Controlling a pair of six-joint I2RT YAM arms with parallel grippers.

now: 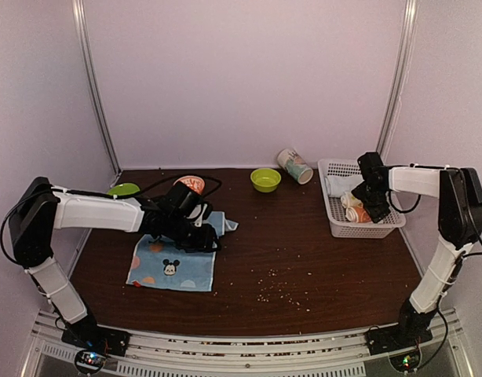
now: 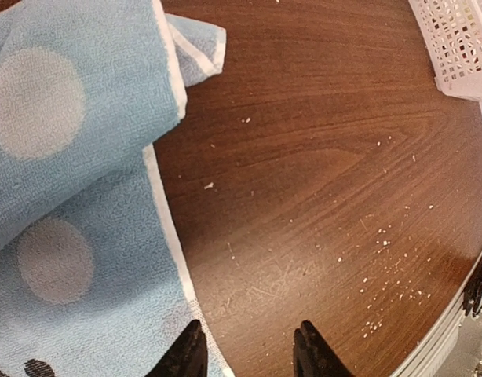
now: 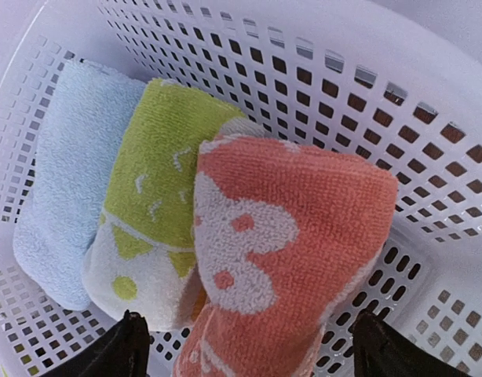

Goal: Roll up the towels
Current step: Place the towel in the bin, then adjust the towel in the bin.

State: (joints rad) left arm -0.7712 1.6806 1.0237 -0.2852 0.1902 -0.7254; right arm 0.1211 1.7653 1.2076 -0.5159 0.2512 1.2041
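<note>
Soft, even light from above the table [image 1: 319, 259]; faint sheen on its wood, weak shadows, focus sharp.

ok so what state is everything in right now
light blue towel, unrolled, spread on the table, one edge folded over
orange towel, rolled, in the basket
yellow-green roll, rolled, in the basket
pale blue roll, rolled, in the basket
basket, upright, three rolls inside
patterned cup, lying on its side
green bowl, upright
left jaws, open, over the towel's edge
right jaws, open, above the basket
</note>
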